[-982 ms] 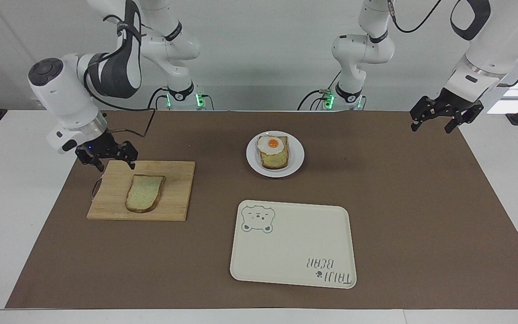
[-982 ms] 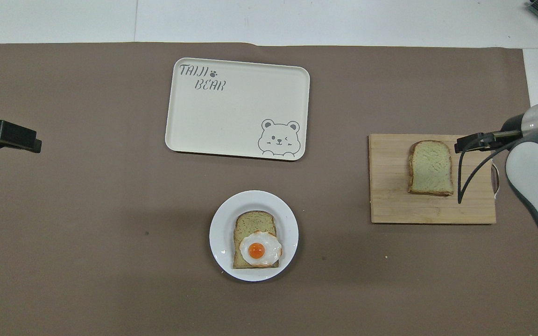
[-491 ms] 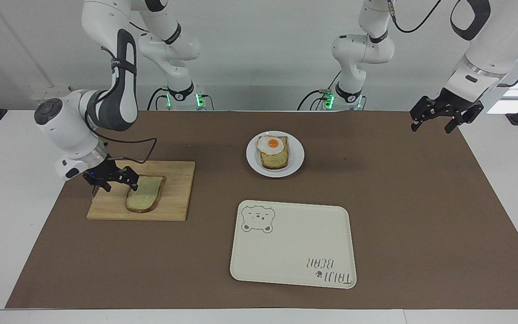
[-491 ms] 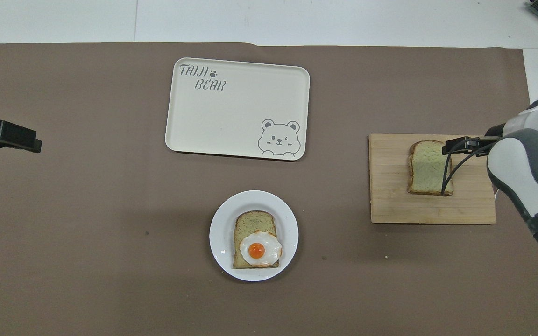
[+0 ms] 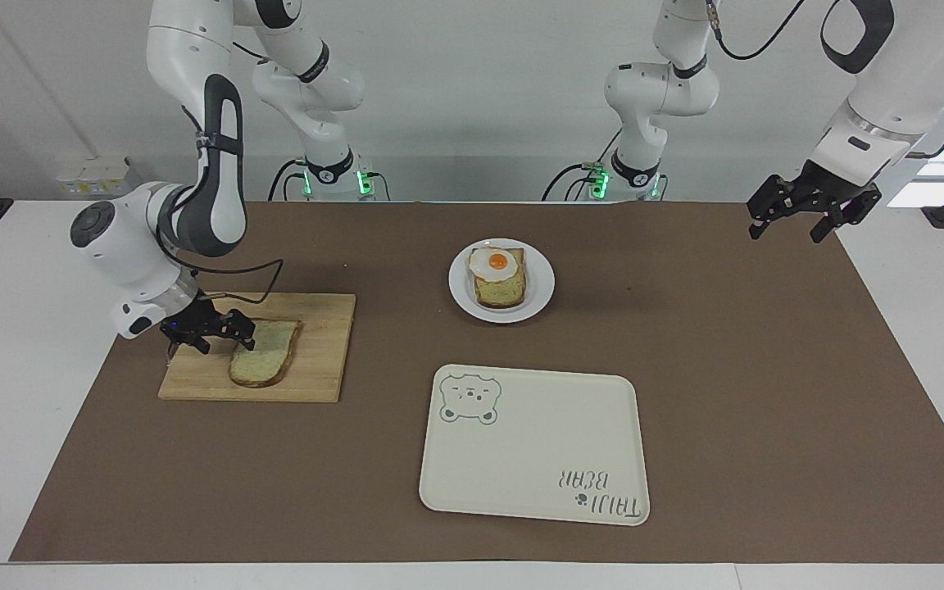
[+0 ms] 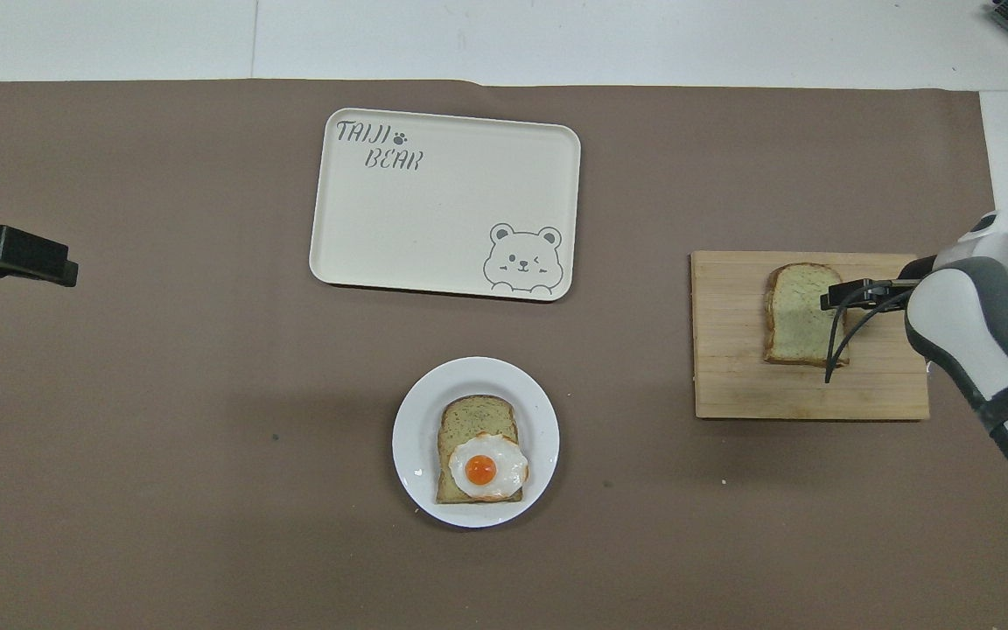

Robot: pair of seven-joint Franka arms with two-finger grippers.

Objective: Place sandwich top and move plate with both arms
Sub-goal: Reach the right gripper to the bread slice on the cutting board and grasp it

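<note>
Robot lab, two bench-mounted arms (image 5: 193, 123), brown mat (image 5: 767, 369), bare white wall (image 5: 480, 82)

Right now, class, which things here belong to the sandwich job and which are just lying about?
Job:
- bread, on the board, right pincer at its edge
- plate with egg toast
- left pincer, waiting

Lying about:
- board
- bear tray
</note>
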